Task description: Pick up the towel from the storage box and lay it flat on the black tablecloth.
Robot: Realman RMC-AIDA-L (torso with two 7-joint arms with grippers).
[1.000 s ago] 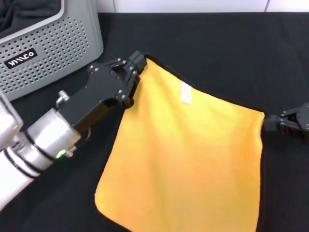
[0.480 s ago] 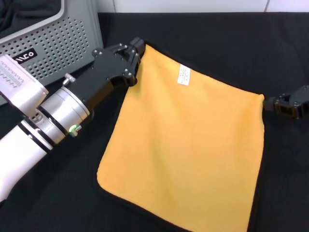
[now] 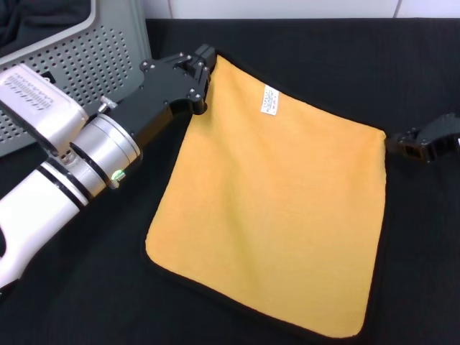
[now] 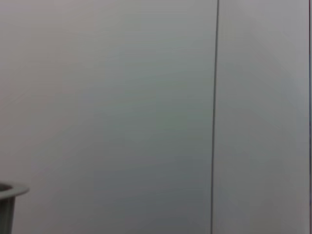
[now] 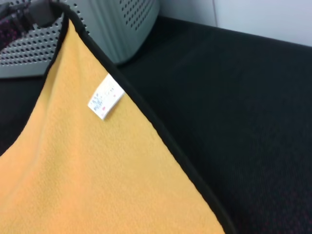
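The yellow-orange towel with black trim and a white care label lies spread on the black tablecloth. My left gripper is shut on the towel's far left corner, next to the storage box. My right gripper is shut on the towel's right corner. The far edge runs taut between them. The right wrist view shows the towel, its label, the box and the tablecloth.
Black fabric lies inside the storage box. A white wall stands behind the table. The left wrist view shows only the wall and a bit of grey rim.
Both grippers have moved away from me with their towel corners. The towel has slid farther onto the tablecloth and lies flatter, with more of its near edge in view.
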